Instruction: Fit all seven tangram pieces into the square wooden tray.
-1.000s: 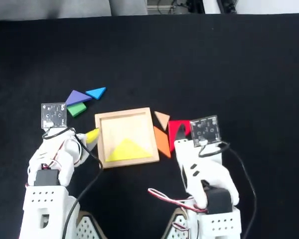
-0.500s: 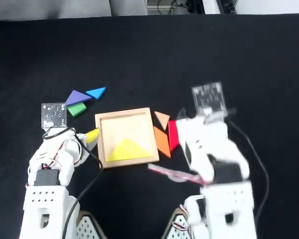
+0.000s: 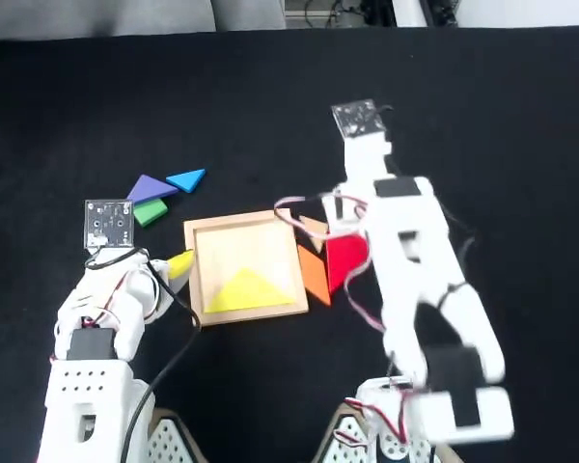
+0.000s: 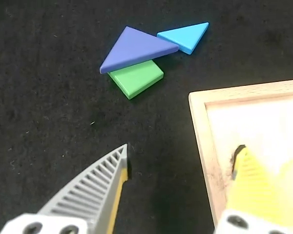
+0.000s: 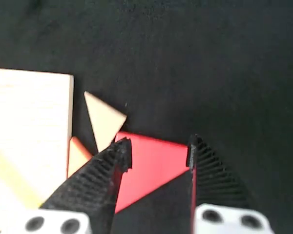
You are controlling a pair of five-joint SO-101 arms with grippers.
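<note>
While the right gripper (image 5: 158, 146) hangs partly open with nothing in it, its two black jaws stand over the far corners of the red piece (image 5: 151, 170), and I cannot tell whether the tips touch it. That piece lies flat on the cloth (image 3: 482, 145) just beside the tray (image 3: 241, 220), so I'd say a clean pinch is the hard part: the piece is thin, the jaws have to reach right down to the cloth, and a slanted side could let it squirt out or swivel as they shut. One jaw tip sits right by the tan triangle (image 5: 103, 122) and the orange piece (image 5: 77, 156), both crowded against the red one, so a closing jaw may well shove or catch one of them, or push them against the tray wall. The tray looks light enough to skate if it is nudged, which would upset the yellow triangle (image 3: 246, 289), the one piece lying inside. On the far side the left gripper (image 4: 181, 156) is wide open and empty, straddling the tray's wall with its yellow jaw over the floor and its grey jaw over the cloth; parked there, it could bump the tray or block a piece coming in. Beyond it, close to the tray, the purple triangle (image 4: 136, 46) overlaps the green square (image 4: 136, 78) and touches the blue triangle (image 4: 185, 35), so lifting one may drag another.
</note>
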